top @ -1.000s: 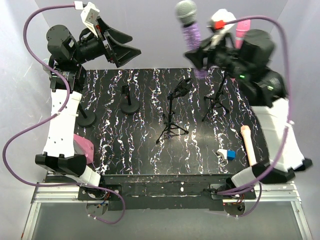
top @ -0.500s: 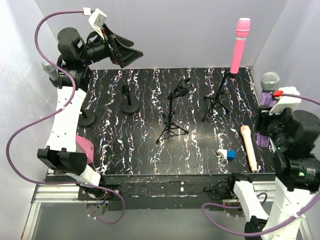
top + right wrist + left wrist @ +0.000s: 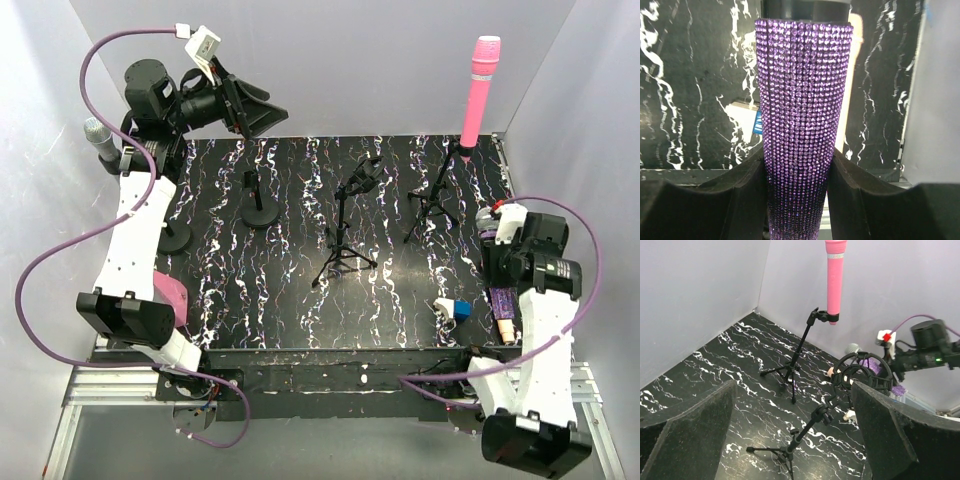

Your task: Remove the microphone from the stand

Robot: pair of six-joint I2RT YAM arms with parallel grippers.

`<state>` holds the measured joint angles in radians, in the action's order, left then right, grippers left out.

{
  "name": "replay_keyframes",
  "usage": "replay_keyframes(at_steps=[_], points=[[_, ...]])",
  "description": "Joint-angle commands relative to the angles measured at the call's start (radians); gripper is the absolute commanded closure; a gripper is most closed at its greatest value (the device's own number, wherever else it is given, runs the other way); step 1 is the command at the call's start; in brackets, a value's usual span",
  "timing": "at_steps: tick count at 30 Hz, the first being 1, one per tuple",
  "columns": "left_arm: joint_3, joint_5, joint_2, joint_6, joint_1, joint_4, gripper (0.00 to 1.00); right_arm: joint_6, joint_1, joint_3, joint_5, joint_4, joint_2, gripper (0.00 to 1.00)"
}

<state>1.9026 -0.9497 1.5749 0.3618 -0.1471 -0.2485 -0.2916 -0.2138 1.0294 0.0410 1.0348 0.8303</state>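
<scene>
Right hand (image 3: 797, 172) clamps the sequined purple microphone (image 3: 802, 90) by its handle.

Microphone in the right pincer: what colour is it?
Glittery purple, rhinestone-studded microphone; clearest in the right wrist view.

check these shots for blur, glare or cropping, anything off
Top external: evenly lit and sharp, a soft patch of glare on the black white-veined table. Left wrist: its own black padded fingers look soft up close, and the pink microphone is cut off at the top. Right wrist: the purple rhinestone-covered microphone fills the frame, crisp.
</scene>
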Motion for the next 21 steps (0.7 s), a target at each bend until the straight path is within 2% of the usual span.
replay_keyframes(at_steps=[1,6,14,17,19,21], points=[[-0.02,0.037,-0.058,-0.035,0.003,-0.055,0.02,-0.101,-0.012,-0.101,0.034,-0.194,0.062,0.99],[-0.037,0.038,-0.07,-0.041,0.003,-0.063,0.02,-0.103,-0.012,-0.187,0.051,-0.376,0.142,0.99],[-0.045,0.042,-0.082,-0.063,0.003,-0.08,0.02,-0.187,-0.015,-0.279,0.011,-0.459,0.331,0.99],[-0.04,0.046,-0.078,-0.072,0.003,-0.086,0.02,-0.234,-0.016,-0.324,0.008,-0.495,0.355,0.93],[-0.033,0.049,-0.073,-0.073,0.004,-0.087,0.02,-0.247,-0.016,-0.347,-0.003,-0.512,0.366,0.84],[-0.027,0.051,-0.067,-0.076,0.004,-0.09,0.02,-0.253,-0.018,-0.364,-0.015,-0.524,0.375,0.79]])
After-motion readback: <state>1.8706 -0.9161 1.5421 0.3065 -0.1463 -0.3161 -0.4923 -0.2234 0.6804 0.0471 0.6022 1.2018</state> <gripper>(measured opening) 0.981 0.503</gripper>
